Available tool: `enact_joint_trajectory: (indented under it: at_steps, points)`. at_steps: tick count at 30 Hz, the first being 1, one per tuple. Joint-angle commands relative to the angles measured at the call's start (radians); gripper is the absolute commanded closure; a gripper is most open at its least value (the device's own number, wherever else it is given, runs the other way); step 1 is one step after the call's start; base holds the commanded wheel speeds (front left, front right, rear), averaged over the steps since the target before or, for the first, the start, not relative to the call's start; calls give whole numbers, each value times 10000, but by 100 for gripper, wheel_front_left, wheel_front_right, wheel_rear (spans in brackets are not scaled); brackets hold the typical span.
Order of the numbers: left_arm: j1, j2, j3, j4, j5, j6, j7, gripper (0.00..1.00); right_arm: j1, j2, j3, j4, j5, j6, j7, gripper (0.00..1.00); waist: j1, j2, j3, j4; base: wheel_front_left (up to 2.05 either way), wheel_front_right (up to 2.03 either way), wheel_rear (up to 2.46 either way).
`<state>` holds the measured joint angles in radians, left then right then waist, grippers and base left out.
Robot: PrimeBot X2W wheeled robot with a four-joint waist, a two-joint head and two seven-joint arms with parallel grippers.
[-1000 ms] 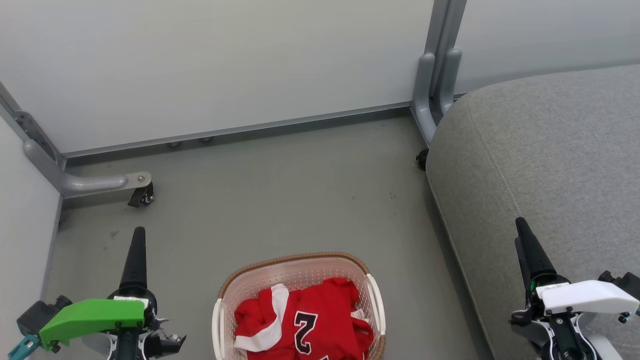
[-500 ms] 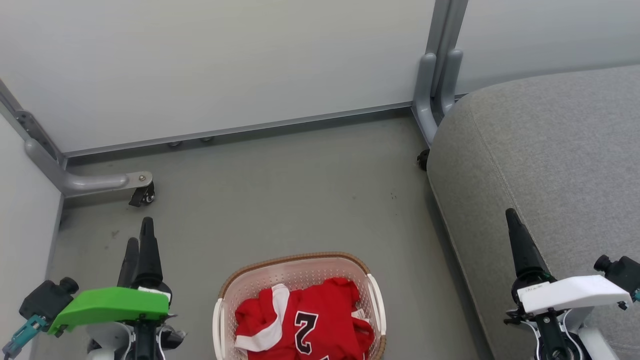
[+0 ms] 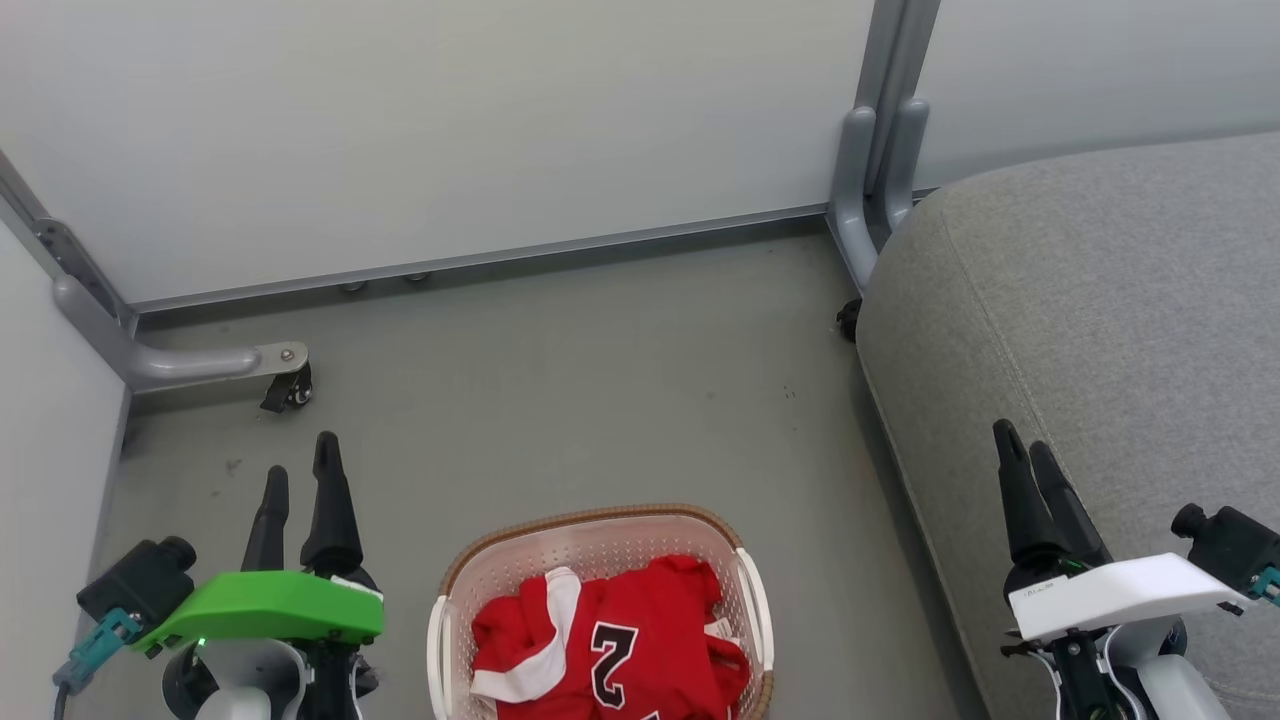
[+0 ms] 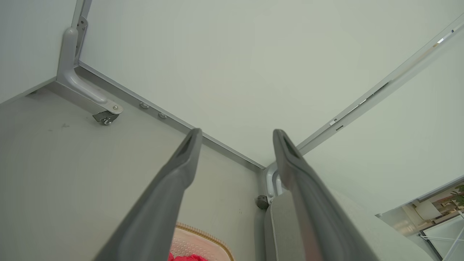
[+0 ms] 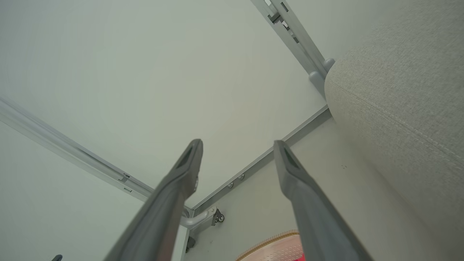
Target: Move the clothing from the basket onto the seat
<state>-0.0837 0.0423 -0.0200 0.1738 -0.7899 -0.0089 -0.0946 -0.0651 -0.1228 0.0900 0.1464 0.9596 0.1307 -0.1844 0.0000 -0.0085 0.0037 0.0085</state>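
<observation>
Clothing, red with white trim and a black white-edged "2", bunched inside the basket at the near edge of the head view, between the two arms. Basket cream-white and perforated, with a brown woven-look rim and white side handles, standing on the grey floor.

To the basket's left, under a green cover, the left gripper, above the floor, jaws spread wide with nothing between them. To the basket's right, under a white cover, the right gripper, seen against the near left edge of the seat, jaws likewise wide and empty.

Seat large, grey, woven, round-edged, one stitched seam along its top; a strip of floor between it and the basket.

Farther off on the left, a grey metal foot ending in a small caster. Beyond that, pale partition panels closing off the floor, and a grey upright post at the seat's far corner.
</observation>
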Motion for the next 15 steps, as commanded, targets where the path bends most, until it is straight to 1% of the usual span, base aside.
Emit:
enact_joint_trajectory:
  at_steps: [1, 15]
  points:
    - [-292, 69, -71, -51, 371, 49, -106, 0, 14, -22, -75, -126, -365, 3, -76, 0, 0, 36, 0, 4, 0, 0, 0]
    - [-382, 82, -394, 126, 2163, 209, -506, 0, 32, 166, -280, -55, -2256, 3, -257, 0, 0, 45, -4, 53, 0, 0, 0]
